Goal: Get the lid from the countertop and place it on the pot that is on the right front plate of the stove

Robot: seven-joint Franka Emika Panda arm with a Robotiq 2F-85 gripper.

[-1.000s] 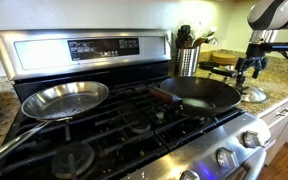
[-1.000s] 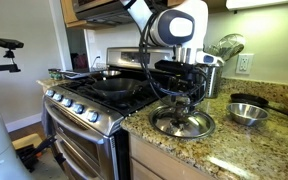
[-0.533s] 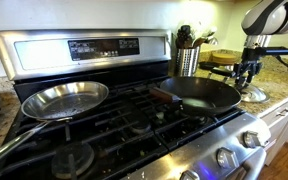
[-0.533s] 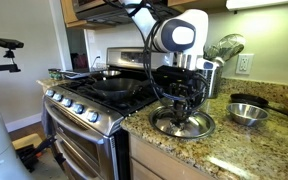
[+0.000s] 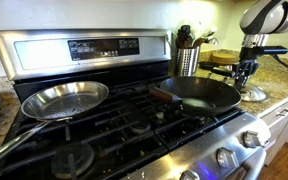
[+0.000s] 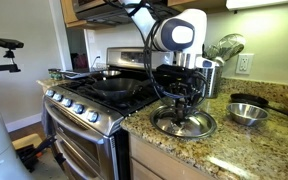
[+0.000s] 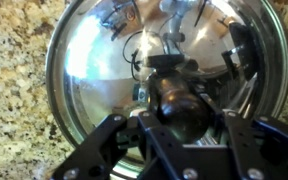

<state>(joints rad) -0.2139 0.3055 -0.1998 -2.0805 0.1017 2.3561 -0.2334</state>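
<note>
Since a second ago the arm has leaned slightly further over the lid, which lies on the table beside the stove, well apart from the uncovered black pot (nothing delivered yet). In an exterior view the wrist points straight down, low over the lid. Wrist view: the jaws have closed on the centre knob, so lifting and placing remain.

1. Countertop: speckled beige-brown granite.
2. Lid: shiny, round, lying flat near the front edge at the counter's end.
3. Steel bowl: farther along the counter, apart from the lid.
4. Utensil canister: upright near the back edge.
</note>
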